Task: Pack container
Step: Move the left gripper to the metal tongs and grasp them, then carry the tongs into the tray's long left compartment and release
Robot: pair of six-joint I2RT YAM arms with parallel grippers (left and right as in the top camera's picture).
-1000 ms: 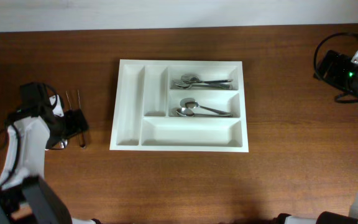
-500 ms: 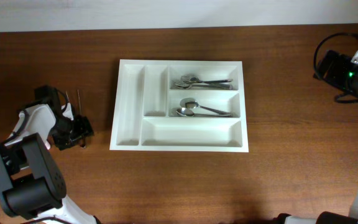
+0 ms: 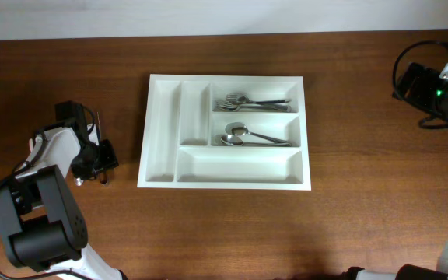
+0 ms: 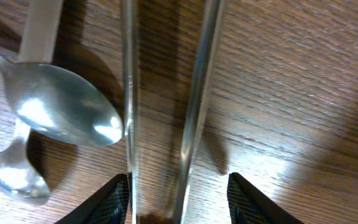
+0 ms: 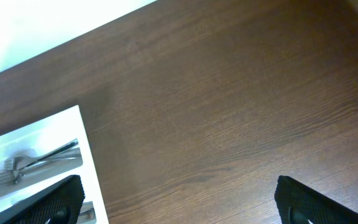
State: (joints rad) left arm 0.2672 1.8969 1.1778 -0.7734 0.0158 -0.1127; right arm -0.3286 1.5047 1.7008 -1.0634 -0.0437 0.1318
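The container point(image 3: 239, 166) is a white five-compartment tray in the middle of the table. Forks point(image 3: 255, 102) lie in its top right slot and spoons point(image 3: 247, 138) in the slot below. My left gripper point(image 3: 99, 159) is low over loose cutlery left of the tray. In the left wrist view it point(image 4: 179, 199) is open, its fingers either side of two thin metal handles point(image 4: 201, 93), with two spoons point(image 4: 67, 112) lying just to the left. My right gripper point(image 5: 185, 199) is wide open and empty, high at the table's far right point(image 3: 434, 89).
The loose handles point(image 3: 97, 123) stick out behind the left gripper toward the back. The tray's corner point(image 5: 89, 162) and its forks point(image 5: 36, 163) show in the right wrist view. Bare wood lies between the tray and the right arm.
The left arm has swung its wrist back and toward the tray, bringing the gripper down over the loose cutlery. The right arm and tray have not moved.
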